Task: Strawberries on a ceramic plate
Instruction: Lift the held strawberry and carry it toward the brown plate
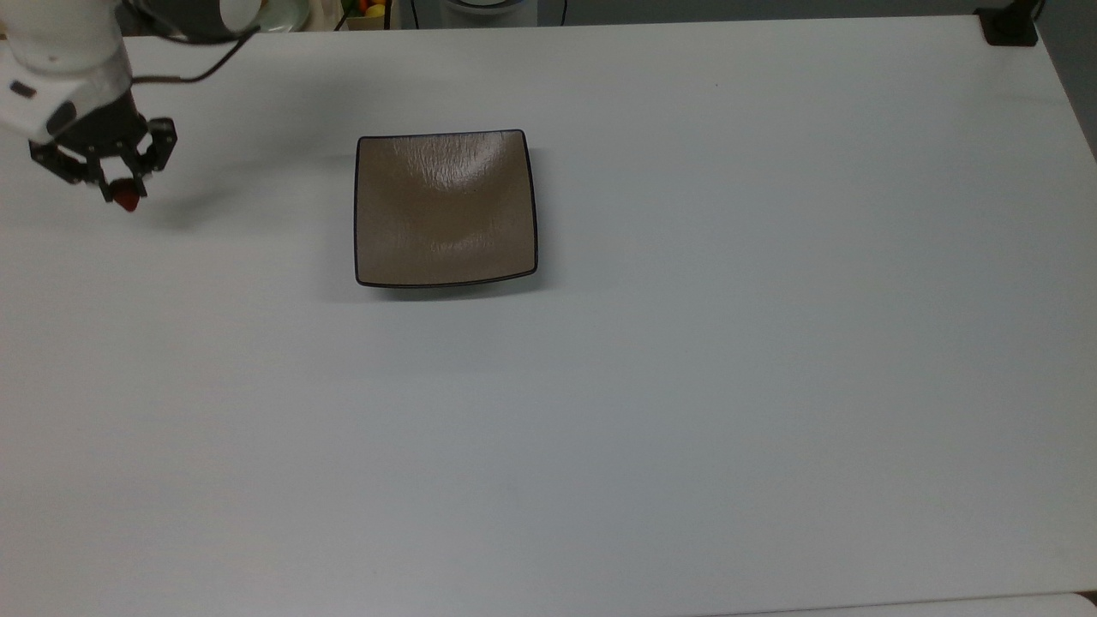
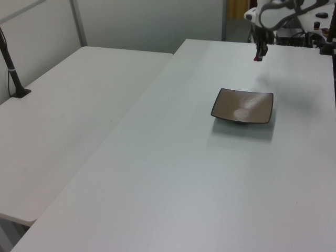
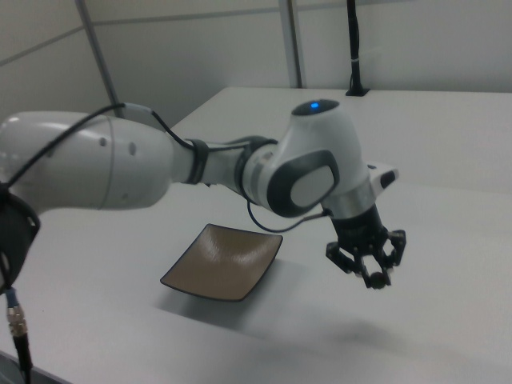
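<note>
Red against the black fingertips: the strawberry (image 1: pixel 127 201) is pinched between the jaws of my gripper (image 1: pixel 120 190), clear of the white table (image 1: pixel 686 386), with its shadow lying apart from it on the surface in the top view. The ceramic plate (image 1: pixel 446 208) sits bare, well off to the top view's right of the gripper.

My worry is the grip itself. The berry is tiny and sits mostly between the fingertips (image 3: pixel 386 270), with only a little showing past their ends; a quick sideways carry could shake it loose, and it would roll away across the bare table. Squeezing harder risks crushing it instead.

The dish is shallow, curved and glossy. If I let go from too high or near the black rim, I expect the berry to bounce or skid off. I'd want to release low, over the dip in the middle.
</note>
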